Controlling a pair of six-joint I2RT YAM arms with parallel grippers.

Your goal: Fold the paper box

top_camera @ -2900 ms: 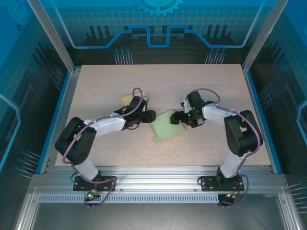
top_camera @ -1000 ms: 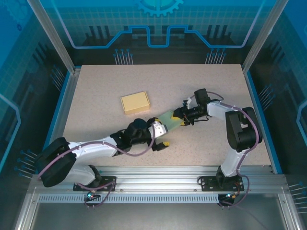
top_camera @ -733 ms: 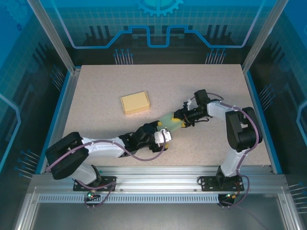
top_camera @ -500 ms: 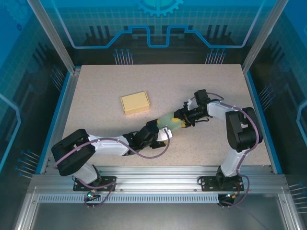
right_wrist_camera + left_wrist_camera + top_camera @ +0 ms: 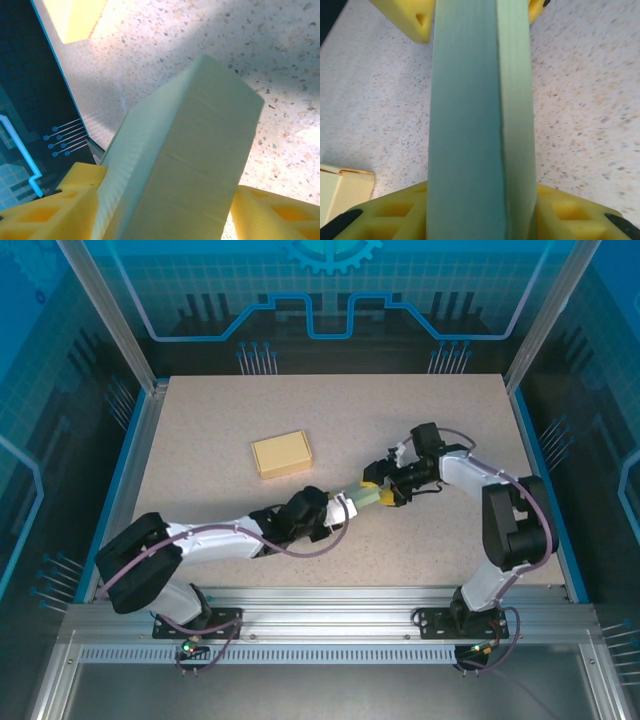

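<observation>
Your left pincer [image 5: 345, 506] has swung over from the tan box [image 5: 281, 453]. It clenches an end of the green paper box [image 5: 364, 498] (now narrow), mid-worktop [image 5: 450, 420]; the right pincer is open around the other. Uneven pulling could tear or crush it.

Tan box [image 5: 281, 454] on speckled table [image 5: 200, 420]

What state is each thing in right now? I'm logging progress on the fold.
green paper box: folded narrow, clamped at one end.
left pincer: shut on the green paper box.
right pincer: open around the green paper box.
yellow box: closed, lying flat, untouched.
</observation>
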